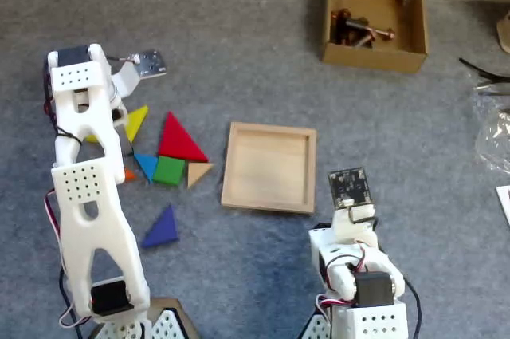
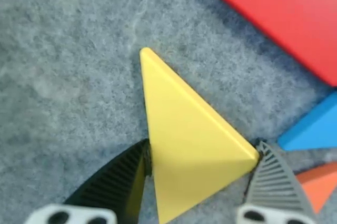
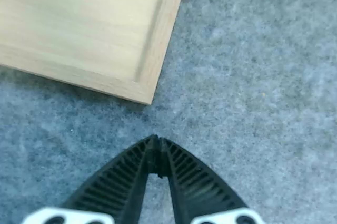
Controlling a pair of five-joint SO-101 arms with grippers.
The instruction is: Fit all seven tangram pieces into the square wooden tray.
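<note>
Left pincer: we see the left gripper [image 2: 202,150] clenched on the yellow triangle [image 2: 179,124]. The black finger presses one long edge and the grey finger sits on the opposite corner.

Yellow triangle: it is on the grey carpet at the left end of the piece cluster, well apart from the wooden tray [image 1: 268,167]. We cannot tell whether it is off the carpet.

Right pincer: the right gripper [image 3: 158,145] is clenched on nothing, its tips together over the carpet just beside a corner of the tray.

Tray: it is bare inside, and all seven pieces lie outside it.

Grip risk: we judge an edge-against-corner hold to be weak. The triangle could pivot about the corner or squirt out once it is lifted.

Neighbour risk: the red triangle [image 2: 284,18], the blue piece [image 2: 313,129] and the orange piece [image 2: 321,187] lie near the grey finger. A low or dragging carry could shove them.

Placement risk: if the triangle arrives rotated or tilted, we expect it to ride up on the tray rim instead of seating flat.

Tray risk: the tray looks free to slide on the carpet, so a push from the piece could shift it towards the right gripper.
</note>
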